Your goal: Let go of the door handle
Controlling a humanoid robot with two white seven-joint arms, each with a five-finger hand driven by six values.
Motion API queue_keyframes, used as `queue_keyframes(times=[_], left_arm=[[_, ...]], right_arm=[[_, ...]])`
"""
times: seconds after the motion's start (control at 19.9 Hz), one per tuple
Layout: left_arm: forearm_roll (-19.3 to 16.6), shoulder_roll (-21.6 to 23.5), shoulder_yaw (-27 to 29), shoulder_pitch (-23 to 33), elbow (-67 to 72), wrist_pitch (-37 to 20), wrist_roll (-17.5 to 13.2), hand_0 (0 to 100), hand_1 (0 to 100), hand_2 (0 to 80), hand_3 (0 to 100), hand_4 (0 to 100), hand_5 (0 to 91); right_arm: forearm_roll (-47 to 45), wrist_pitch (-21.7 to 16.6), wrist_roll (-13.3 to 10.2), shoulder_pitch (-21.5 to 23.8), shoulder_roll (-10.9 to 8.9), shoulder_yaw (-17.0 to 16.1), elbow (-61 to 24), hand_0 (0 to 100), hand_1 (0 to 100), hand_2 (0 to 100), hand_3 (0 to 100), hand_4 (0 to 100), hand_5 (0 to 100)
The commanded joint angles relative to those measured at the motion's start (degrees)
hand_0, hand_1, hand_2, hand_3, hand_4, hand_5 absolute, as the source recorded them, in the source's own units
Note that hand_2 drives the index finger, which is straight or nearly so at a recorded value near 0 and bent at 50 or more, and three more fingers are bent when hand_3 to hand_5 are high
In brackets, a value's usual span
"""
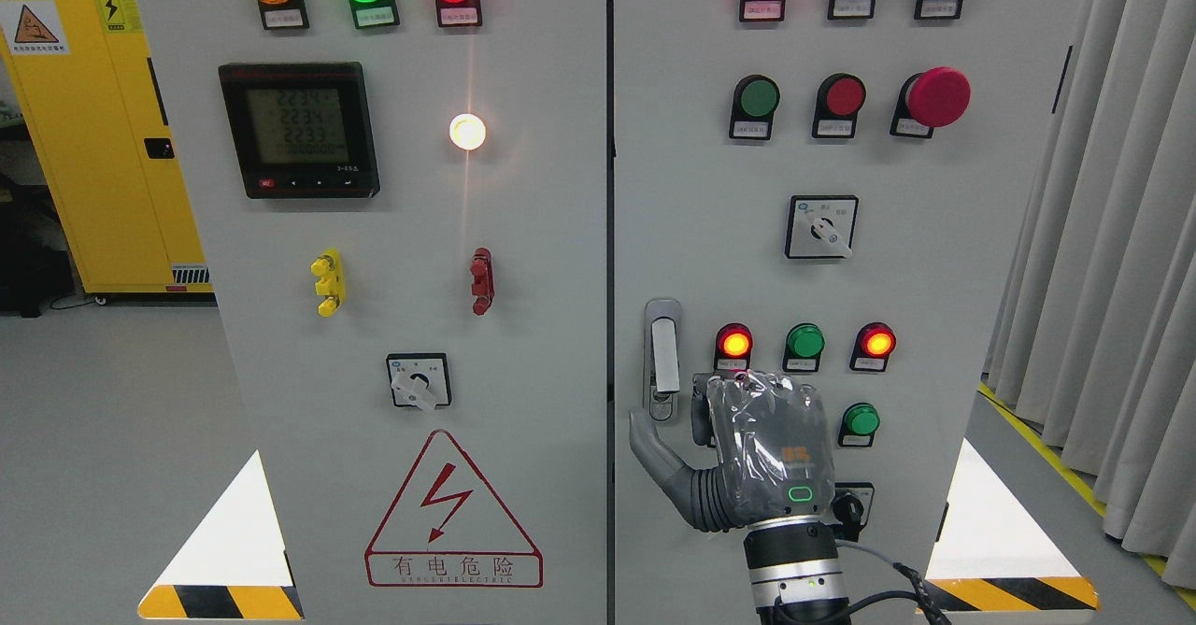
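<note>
Rising from the bottom edge right of the middle, the right hand [747, 447] is seen from its back, held up against the right cabinet door [990, 261] just below and to the right of the door handle [662, 356]; its fingers [761, 390] are curled forward into a fist, the thumb [654, 452] splays out to the left beneath the handle's lower end, and it holds nothing that can be seen, though whether the thumb tip touches the handle cannot be told. That handle is a grey vertical latch near the left edge of this door, close to the seam with the left cabinet door [523, 326]. Just above the knuckles runs a row of two lit red lamps with a green button [804, 341] between them, and a second green button [860, 419] sits just right of the hand. On the left door are a digital meter [299, 130] and a red warning triangle [453, 511]
</note>
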Motion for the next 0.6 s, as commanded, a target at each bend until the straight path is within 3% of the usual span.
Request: queue_keyframes(times=[0.0,0.55], left_arm=[[0.00,0.00,0.00,0.00,0.00,-0.05,0.02,12,56,0.0,0,0,0.0],[0.00,0.00,0.00,0.00,0.00,-0.05,0.02,12,56,0.0,0,0,0.0]], right_arm=[[-0.11,0.14,0.01,-2.06,0.33,-0.88,2.97,31,24,91,100,100,100],[-0.02,1.02,-0.08,-3.30,0.69,-0.88,4.64,29,34,91,100,100,100]])
